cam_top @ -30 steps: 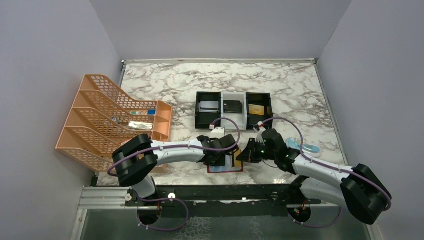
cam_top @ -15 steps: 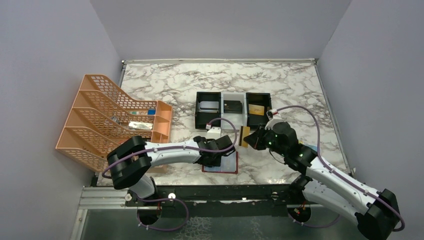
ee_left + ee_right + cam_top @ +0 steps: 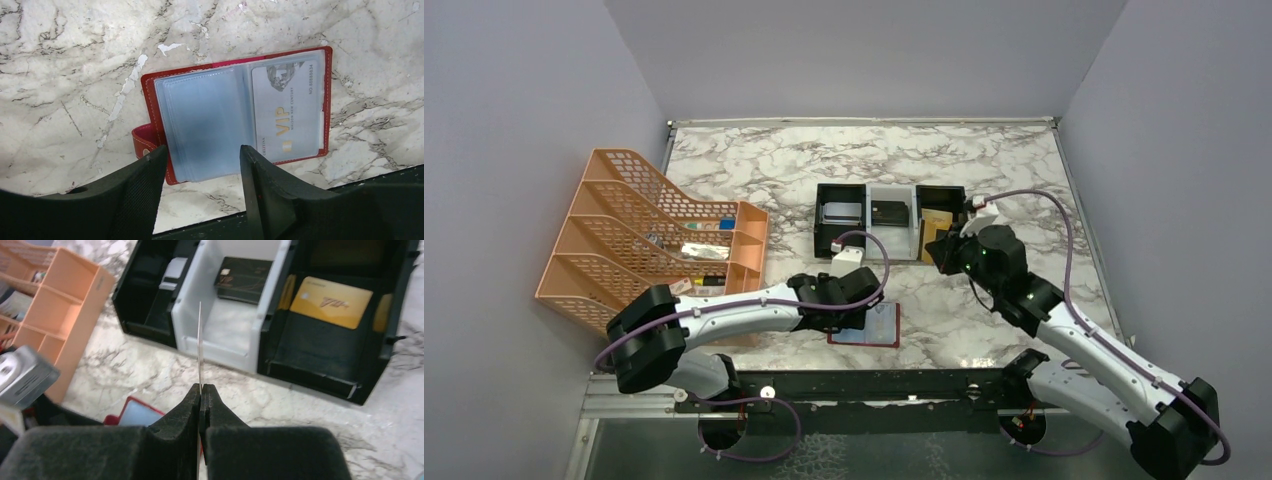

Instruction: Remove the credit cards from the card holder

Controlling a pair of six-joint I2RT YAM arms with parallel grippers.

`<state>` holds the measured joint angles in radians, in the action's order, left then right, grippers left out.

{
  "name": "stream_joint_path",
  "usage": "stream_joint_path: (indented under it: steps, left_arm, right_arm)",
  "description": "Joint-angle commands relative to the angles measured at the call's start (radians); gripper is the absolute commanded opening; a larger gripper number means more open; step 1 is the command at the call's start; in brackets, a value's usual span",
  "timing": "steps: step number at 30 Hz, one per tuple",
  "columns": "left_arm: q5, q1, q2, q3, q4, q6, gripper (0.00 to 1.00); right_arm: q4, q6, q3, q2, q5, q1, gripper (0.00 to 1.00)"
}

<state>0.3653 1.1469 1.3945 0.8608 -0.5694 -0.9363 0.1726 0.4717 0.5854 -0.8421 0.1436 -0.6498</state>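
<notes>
The dark-red card holder [image 3: 240, 115] lies open near the table's front edge, also in the top view [image 3: 881, 326]. A silvery-white VIP card [image 3: 285, 107] sits in its right pale blue panel; the left panel looks empty. My left gripper [image 3: 202, 162] is open and empty, its fingers just above the holder's near left part [image 3: 849, 303]. My right gripper [image 3: 201, 387] is shut on a gold card [image 3: 933, 233], seen edge-on in the right wrist view [image 3: 200, 340], held upright in front of the tray's right side.
The black-and-white three-compartment tray [image 3: 890, 243] holds a silvery card [image 3: 172, 272], a black card [image 3: 245, 277] and a gold card [image 3: 332, 300], one per compartment. An orange mesh rack [image 3: 639, 235] stands at the left. The table's front rail runs just below the holder.
My right gripper has lifted the gold card off the holder and carried it back and right toward the tray. My left arm has drawn back to the left; the holder slid slightly left.
</notes>
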Motion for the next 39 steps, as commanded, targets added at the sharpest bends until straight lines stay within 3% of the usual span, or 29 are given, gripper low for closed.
stream_joint_path:
  steps: [1, 5, 7, 14, 18, 20, 25, 28, 31, 39]
  left_arm:
    - [-0.020, 0.000, -0.036, -0.035, 0.054, 0.054, 0.60]
    - [-0.026, -0.006, -0.086, -0.072, 0.073, 0.057, 0.67]
    - [-0.042, -0.013, -0.114, -0.089, 0.079, 0.065, 0.71]
    - [-0.087, -0.032, -0.174, -0.108, 0.092, 0.102, 0.74]
    - [-0.086, -0.039, -0.201, -0.124, 0.091, 0.106, 0.76]
    - [-0.077, -0.046, -0.219, -0.138, 0.092, 0.103, 0.80]
    - [-0.065, -0.079, -0.241, -0.155, 0.093, 0.111, 0.91]
    - [-0.073, -0.104, -0.246, -0.151, 0.091, 0.122, 0.93]
    - [-0.093, -0.134, -0.259, -0.151, 0.091, 0.129, 0.94]
    - [-0.158, -0.237, -0.266, -0.144, 0.083, 0.165, 0.95]
  right_arm:
    - [-0.077, -0.074, 0.032, -0.050, -0.214, 0.159, 0.01]
    - [-0.091, -0.047, 0.078, -0.172, -0.580, 0.377, 0.01]
    - [-0.047, -0.012, 0.123, -0.228, -0.638, 0.433, 0.01]
    - [0.103, -0.014, 0.287, -0.413, -0.583, 0.481, 0.01]
    - [0.081, -0.110, 0.331, -0.406, -0.396, 0.481, 0.01]
    - [-0.001, -0.201, 0.306, -0.381, -0.333, 0.481, 0.01]
    - [-0.176, -0.515, 0.218, -0.365, -0.369, 0.463, 0.01]
    - [-0.242, -0.666, 0.163, -0.372, -0.398, 0.424, 0.01]
    - [-0.287, -0.867, 0.118, -0.393, -0.309, 0.353, 0.01]
    - [-0.282, -1.053, 0.157, -0.524, -0.216, 0.340, 0.01]
